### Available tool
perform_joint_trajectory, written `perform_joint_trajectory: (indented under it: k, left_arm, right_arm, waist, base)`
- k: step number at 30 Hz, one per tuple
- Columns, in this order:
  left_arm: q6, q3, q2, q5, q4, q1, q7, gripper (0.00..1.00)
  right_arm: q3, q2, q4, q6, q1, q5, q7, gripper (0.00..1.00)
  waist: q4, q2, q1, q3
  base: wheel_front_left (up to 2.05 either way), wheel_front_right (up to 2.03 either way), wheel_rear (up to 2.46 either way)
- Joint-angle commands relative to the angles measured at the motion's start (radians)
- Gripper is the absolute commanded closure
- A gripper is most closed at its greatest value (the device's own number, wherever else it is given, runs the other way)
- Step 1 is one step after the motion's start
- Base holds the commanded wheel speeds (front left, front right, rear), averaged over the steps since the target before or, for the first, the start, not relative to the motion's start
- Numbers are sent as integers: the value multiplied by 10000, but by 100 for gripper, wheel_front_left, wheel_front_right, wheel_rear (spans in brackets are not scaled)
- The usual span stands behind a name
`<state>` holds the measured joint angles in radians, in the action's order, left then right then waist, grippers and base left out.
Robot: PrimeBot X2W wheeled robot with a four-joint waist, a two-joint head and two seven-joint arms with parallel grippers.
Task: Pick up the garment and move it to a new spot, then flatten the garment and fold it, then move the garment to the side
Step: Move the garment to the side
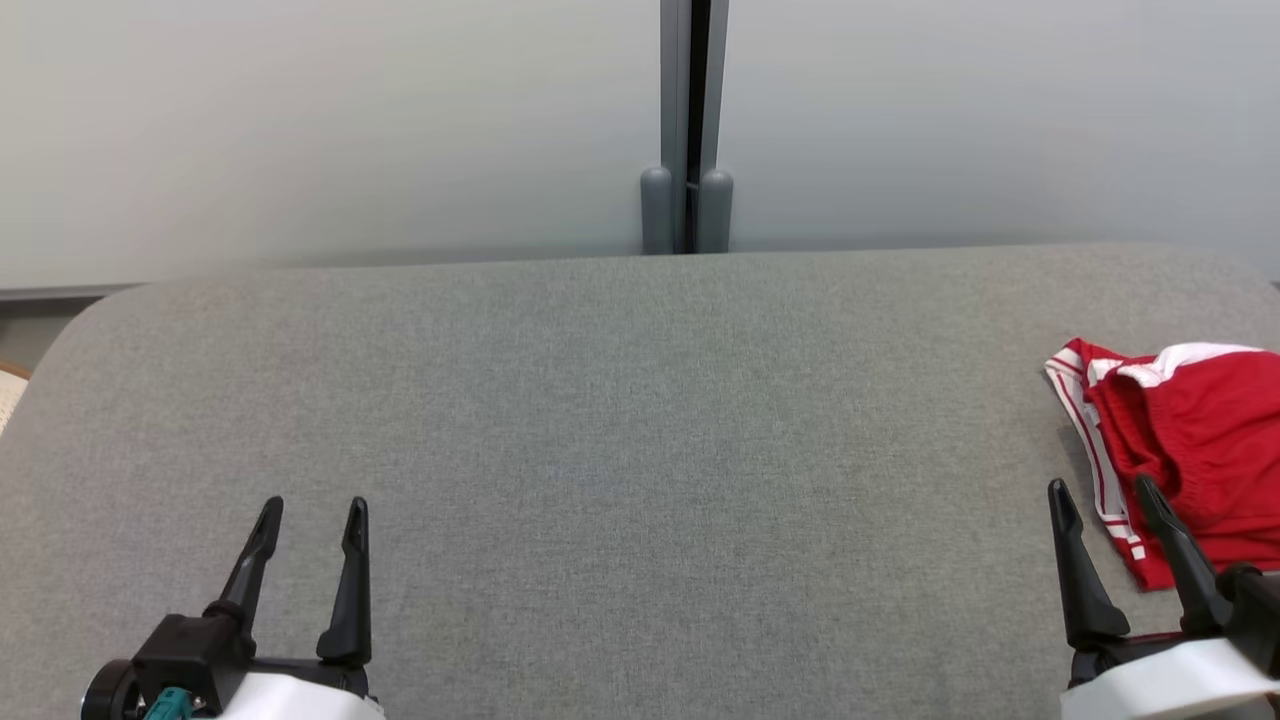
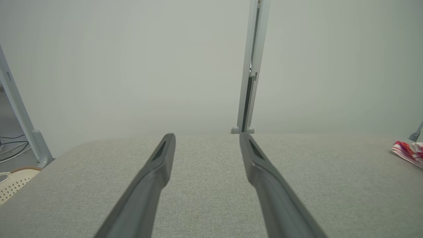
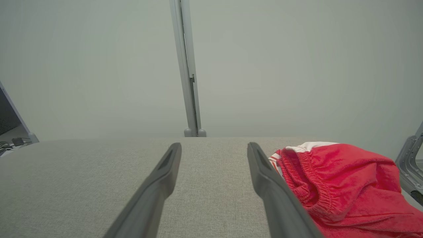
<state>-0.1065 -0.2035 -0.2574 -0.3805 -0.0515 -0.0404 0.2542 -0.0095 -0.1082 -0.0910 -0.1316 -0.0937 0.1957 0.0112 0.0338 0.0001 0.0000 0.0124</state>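
Left claw (image 1: 315, 510): both fingers spread wide, nothing between them, pointing across the grey table (image 1: 640, 400) toward the far wall. In the left wrist view the left claw (image 2: 207, 137) frames bare cloth surface.

Right claw (image 1: 1100, 490): also spread wide, pinching nothing.

Garment (image 1: 1200, 440): red with white stripes and a white band, lying crumpled at the right end of the table, partly cut off by the edge of the head view. It sits just beside my right claw, on its outer side. The right wrist view shows the gathered elastic hem of the garment (image 3: 347, 178) beside the outer finger of the right claw (image 3: 214, 147); I cannot tell whether they touch.

From the left wrist, the garment (image 2: 408, 152) is well apart, far right.

2 grey posts stand side by side behind the table's far edge.
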Motion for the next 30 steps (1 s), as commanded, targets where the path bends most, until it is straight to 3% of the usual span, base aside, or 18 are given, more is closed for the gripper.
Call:
perform_joint_trajectory:
  k: [1, 30]
  left_arm:
    - [-45, -40, -73, 19, -37, -178, -46, 0]
    - [-303, -385, -293, 124, 50, -408, -319, 0]
  right_arm:
    - [-50, 16, -228, 19, -277, -30, 121, 0]
    - [-326, 189, -922, 19, -999, -175, 557, 0]
  waist:
    - [42, -1, 0, -298]
    - [33, -1, 0, -660]
  base:
    - [0, 0, 0]
    - [0, 0, 0]
